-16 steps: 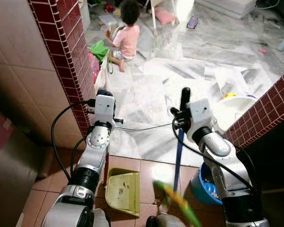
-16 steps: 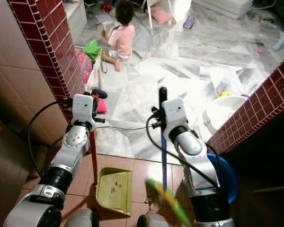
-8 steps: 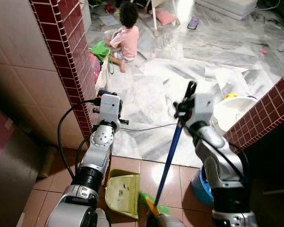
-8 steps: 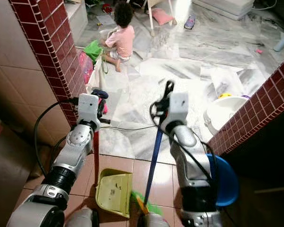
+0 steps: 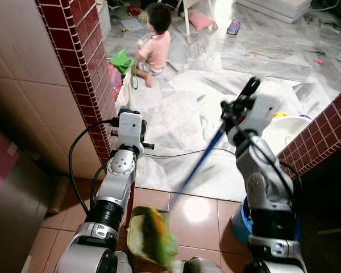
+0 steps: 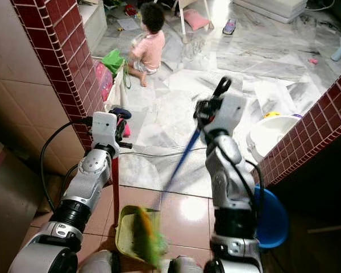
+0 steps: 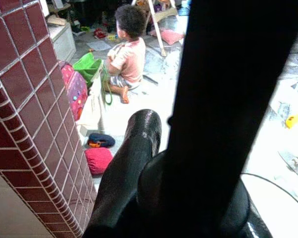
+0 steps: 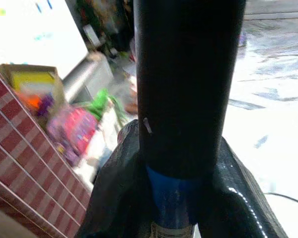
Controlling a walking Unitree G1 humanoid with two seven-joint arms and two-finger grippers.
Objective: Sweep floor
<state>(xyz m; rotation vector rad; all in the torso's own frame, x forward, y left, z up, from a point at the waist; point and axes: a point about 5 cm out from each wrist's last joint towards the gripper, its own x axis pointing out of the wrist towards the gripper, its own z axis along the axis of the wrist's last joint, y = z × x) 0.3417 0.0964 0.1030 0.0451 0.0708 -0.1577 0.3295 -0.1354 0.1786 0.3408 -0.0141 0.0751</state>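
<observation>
The broom (image 6: 179, 162) looks light and long, with a stiff blue shaft and a soft green-and-yellow bristle head (image 6: 143, 236) that should bend and drag rather than scrape. Its length makes it whippy, so the head will swing wide for a small turn of the wrist. The best hold is high on the shaft near the black grip end, which is where the right pincer (image 6: 211, 105) has it, fingers clamped on the handle; the right wrist view shows the shaft running straight between the 2 black fingers (image 8: 116, 198). A smooth plastic shaft may twist in the hold if the bristles catch on a tile joint.

The shaft slants from the right pincer down toward 7 o'clock, and the blurred head sits over the yellow-green dustpan (image 6: 127, 224) at the bottom centre of the head views, on the terracotta floor tiles (image 6: 190, 213). The dustpan is thin, rigid plastic on a red upright handle (image 6: 115, 190), light enough to skid if pushed. The left pincer (image 6: 112, 128) is closed on the top of that handle, beside the red brick-tiled pillar (image 6: 57, 62).

Beyond, at 12 o'clock, a child (image 6: 149, 42) sits on the marble floor (image 6: 227, 62). A blue bucket (image 6: 273, 219) stands at 4 o'clock.
</observation>
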